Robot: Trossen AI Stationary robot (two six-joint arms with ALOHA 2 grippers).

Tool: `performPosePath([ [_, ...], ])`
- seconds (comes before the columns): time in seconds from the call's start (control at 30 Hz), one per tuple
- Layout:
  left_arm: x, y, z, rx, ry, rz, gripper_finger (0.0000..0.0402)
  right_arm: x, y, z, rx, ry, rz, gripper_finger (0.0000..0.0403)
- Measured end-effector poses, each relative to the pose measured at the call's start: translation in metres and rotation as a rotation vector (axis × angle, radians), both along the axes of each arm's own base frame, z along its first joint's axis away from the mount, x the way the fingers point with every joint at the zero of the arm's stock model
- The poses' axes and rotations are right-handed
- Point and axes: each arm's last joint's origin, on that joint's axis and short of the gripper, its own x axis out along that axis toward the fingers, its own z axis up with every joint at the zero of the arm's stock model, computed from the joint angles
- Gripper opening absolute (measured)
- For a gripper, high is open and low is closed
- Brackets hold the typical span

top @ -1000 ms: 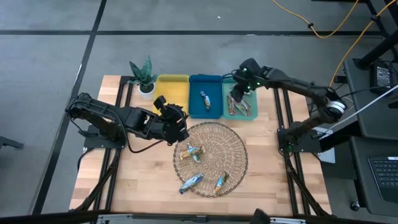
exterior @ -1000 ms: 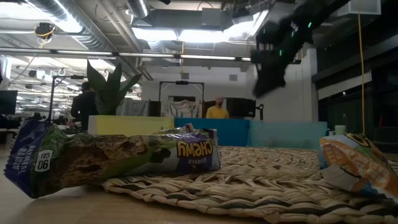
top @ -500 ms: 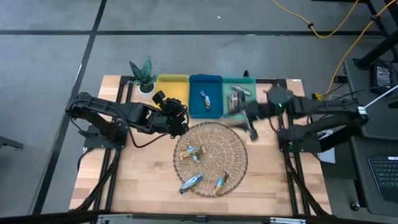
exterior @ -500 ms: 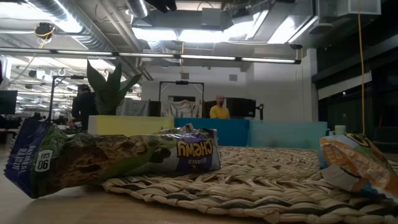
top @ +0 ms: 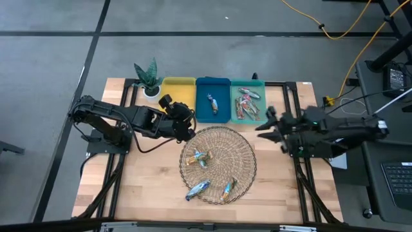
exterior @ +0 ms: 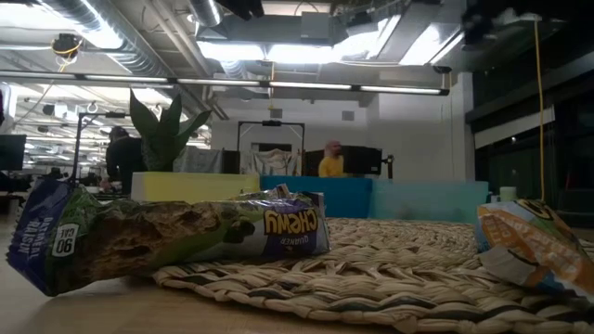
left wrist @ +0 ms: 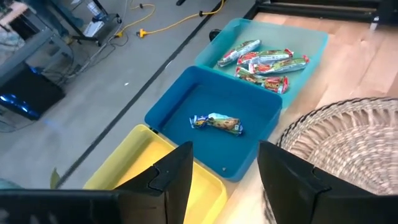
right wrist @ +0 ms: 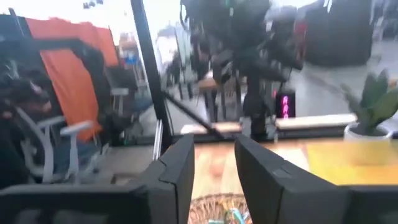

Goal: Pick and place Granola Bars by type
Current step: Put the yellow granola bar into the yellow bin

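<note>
Four granola bars lie in the round woven basket (top: 217, 164): a yellow-tan one crossed with a blue one (top: 196, 158), a blue-silver one (top: 197, 188) over the near-left rim and an orange one (top: 228, 188). One blue-silver bar (left wrist: 216, 123) lies in the blue bin (top: 213, 106). Several red-orange bars (left wrist: 264, 59) lie in the teal bin (top: 248, 87). The yellow bin (top: 178, 90) holds nothing. My left gripper (top: 182, 124) hangs open at the basket's far-left rim, near the yellow and blue bins. My right gripper (top: 262, 124) is open, just right of the basket and nearer than the teal bin.
A potted plant (top: 148, 77) stands at the table's far-left corner beside the yellow bin. Bare wood shows left of the basket and along the near edge. In the low view a bar (exterior: 176, 237) and an orange bar (exterior: 529, 246) lie close to the camera; people show in the room behind.
My right gripper has left its place over the teal bin and swung toward the table's right and near side, and the arm has drawn back to the right. It has dropped out of the low view. The bars in the teal bin now show uncovered.
</note>
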Motion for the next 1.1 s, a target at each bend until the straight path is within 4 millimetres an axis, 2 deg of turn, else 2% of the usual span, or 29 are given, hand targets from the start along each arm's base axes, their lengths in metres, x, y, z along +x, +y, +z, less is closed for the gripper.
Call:
performPosePath([
  [0.13, 0.0, 0.0, 0.0, -0.024, -0.028, 0.021, 0.017, -0.034, -0.002, -0.016, 0.008, -0.138, -0.026, 0.0104],
  [0.3, 0.0, 0.0, 0.0, -0.029, -0.033, 0.025, 0.0169, -0.057, -0.003, -0.034, -0.012, -0.21, -0.028, 0.0067],
  [0.4, 0.0, 0.0, 0.0, -0.037, -0.042, 0.032, 0.0169, -0.054, -0.002, -0.044, -0.053, -0.159, -0.026, 0.0023],
  [0.47, 0.0, 0.0, 0.0, -0.043, -0.053, 0.04, 0.0169, -0.051, -0.002, -0.046, -0.1, -0.138, -0.024, 0.0008],
  [0.67, 0.001, 0.002, -0.01, -0.039, -0.032, 0.047, 0.0169, -0.052, -0.003, -0.055, -0.182, -0.066, -0.053, 0.0005],
  [0.8, 0.002, 0.001, -0.017, -0.066, -0.037, 0.058, 0.0169, -0.051, -0.005, -0.07, -0.185, 0.087, -0.111, 0.0004],
  [0.93, 0.003, 0.0, -0.023, -0.087, -0.057, 0.077, 0.0171, -0.045, -0.005, -0.084, -0.209, 0.087, -0.118, 0.0003],
  [1.07, 0.003, -0.003, -0.023, -0.09, -0.065, 0.066, 0.0168, -0.036, -0.005, -0.104, -0.171, 0.002, -0.12, 0.0002],
  [1.1, 0.003, -0.004, -0.022, -0.091, -0.068, 0.066, 0.0167, -0.036, -0.005, -0.104, -0.163, 0.002, -0.119, 0.0002],
])
